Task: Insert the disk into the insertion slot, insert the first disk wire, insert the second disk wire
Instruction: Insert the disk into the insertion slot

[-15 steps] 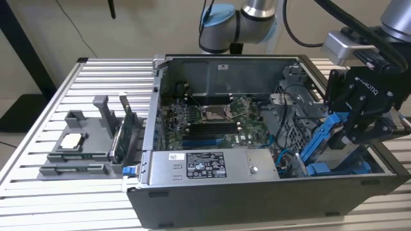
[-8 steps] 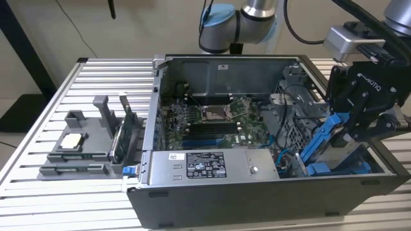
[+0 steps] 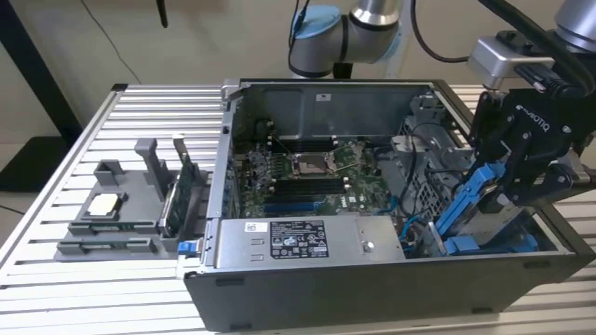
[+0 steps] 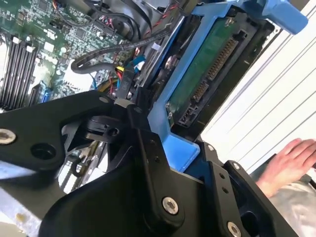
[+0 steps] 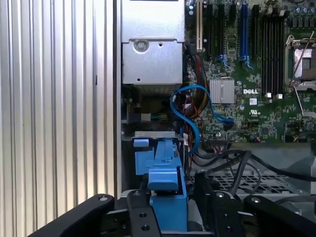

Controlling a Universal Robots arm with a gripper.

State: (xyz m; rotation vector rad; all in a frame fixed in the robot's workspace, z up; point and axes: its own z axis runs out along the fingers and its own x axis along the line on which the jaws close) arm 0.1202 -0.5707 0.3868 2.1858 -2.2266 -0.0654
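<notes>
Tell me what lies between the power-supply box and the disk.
In the first wrist view, looped blue cables hang in the gap between the power-supply box and the disk in its blue carrier.

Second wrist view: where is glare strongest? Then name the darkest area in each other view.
Second wrist view: the slatted table glares near white beside the disk. Exterior view: the case front is darkest. First wrist view: the gripper lies in shadow.
</notes>
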